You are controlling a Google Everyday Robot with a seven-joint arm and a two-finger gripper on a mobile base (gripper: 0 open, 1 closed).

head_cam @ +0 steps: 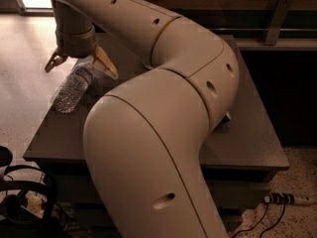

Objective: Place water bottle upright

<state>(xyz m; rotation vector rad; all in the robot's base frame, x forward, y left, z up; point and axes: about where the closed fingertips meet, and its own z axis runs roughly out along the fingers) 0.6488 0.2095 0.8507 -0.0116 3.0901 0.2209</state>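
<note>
The water bottle (73, 87) lies on its side near the table's left edge. It is clear and ribbed, with a white-blue-red label band, and its cap end points up and to the right. My gripper (80, 65) hangs over the bottle's cap end from above. It is open, with one yellowish finger (54, 62) to the left of the bottle and the other (107, 63) to its right. The cap itself is hidden under the gripper's wrist.
The dark grey table (247, 128) is largely covered by my large beige arm (163, 113). Light floor lies to the left. Black gear (20, 197) sits on the floor at the lower left, and cables and a power strip (280, 200) lie at the lower right.
</note>
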